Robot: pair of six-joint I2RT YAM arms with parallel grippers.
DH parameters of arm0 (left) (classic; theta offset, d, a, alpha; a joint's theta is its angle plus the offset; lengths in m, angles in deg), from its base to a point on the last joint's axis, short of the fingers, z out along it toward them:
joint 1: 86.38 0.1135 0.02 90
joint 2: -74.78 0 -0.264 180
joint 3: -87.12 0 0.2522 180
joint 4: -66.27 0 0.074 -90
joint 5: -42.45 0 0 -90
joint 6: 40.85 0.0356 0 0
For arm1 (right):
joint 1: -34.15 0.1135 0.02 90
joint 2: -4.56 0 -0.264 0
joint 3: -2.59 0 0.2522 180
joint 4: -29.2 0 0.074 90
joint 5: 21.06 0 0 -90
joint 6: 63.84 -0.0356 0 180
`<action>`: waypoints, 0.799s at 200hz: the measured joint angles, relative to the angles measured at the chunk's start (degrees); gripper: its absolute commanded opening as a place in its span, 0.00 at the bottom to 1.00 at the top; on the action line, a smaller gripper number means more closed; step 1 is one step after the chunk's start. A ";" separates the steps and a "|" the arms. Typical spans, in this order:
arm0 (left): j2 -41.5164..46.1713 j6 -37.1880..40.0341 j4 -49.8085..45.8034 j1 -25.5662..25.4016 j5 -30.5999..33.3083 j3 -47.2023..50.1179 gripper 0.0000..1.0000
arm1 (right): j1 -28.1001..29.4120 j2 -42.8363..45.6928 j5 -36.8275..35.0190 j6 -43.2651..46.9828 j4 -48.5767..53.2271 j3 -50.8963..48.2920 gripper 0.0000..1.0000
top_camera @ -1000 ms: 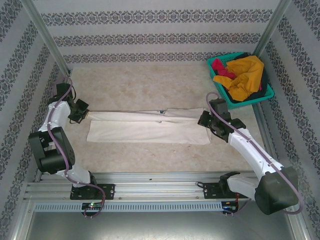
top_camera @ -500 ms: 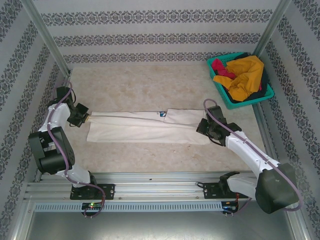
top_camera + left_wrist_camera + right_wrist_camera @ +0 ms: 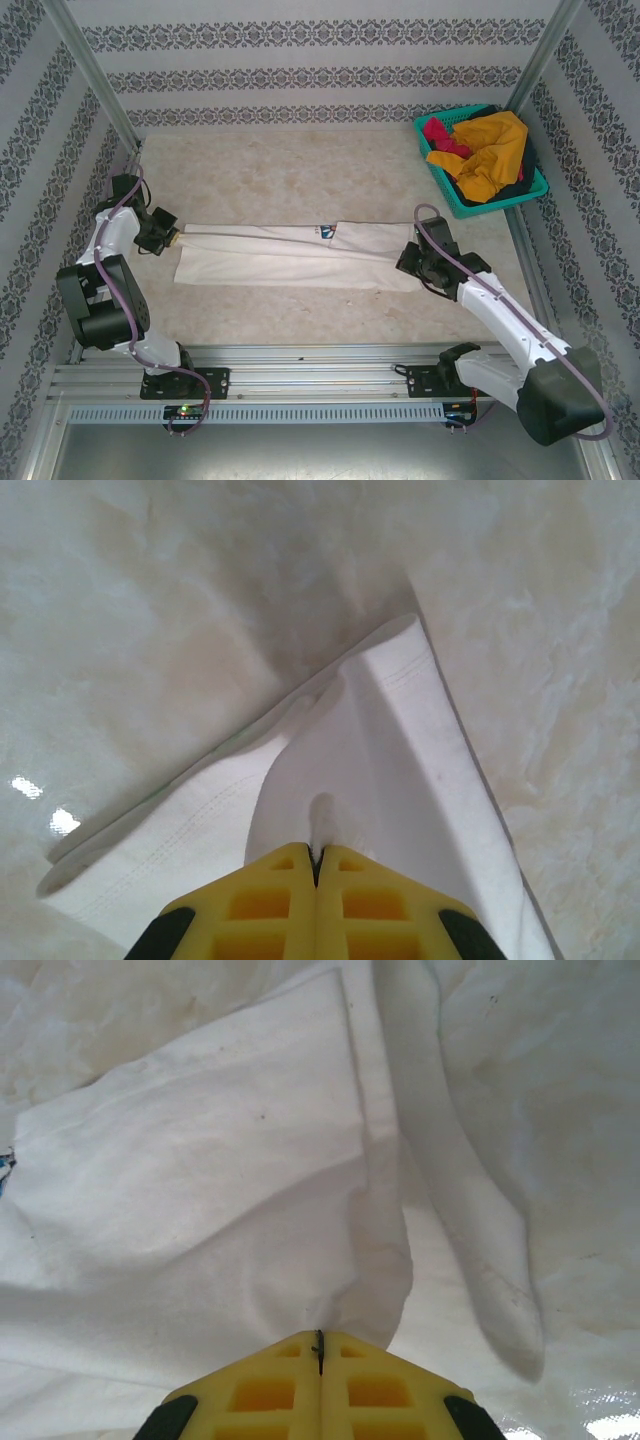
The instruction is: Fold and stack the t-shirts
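right gripper (image 3: 404,259) drawn nearer, clamped on cream t-shirt (image 3: 290,262) edge, left gripper (image 3: 171,236) clamped on opposite end

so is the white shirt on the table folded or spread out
Folded lengthwise: the white shirt lies as a narrow doubled strip, ends pinched by the left fingers and right fingers.

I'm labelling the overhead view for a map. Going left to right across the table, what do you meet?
left gripper → cream-white t-shirt → right gripper → teal basket
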 measured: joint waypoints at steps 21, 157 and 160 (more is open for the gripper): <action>1.07 0.37 -0.39 0.00 0.02 0.13 0.00 | -0.02 1.40 0.00 -0.02 0.09 -0.63 0.00; -0.72 0.11 0.39 0.48 2.10 5.79 0.00 | 0.74 -8.35 2.80 -1.70 -4.00 -5.60 0.00; -0.79 0.04 0.52 0.48 2.08 5.79 0.00 | 0.76 -8.35 2.78 -1.70 -4.07 -5.60 0.00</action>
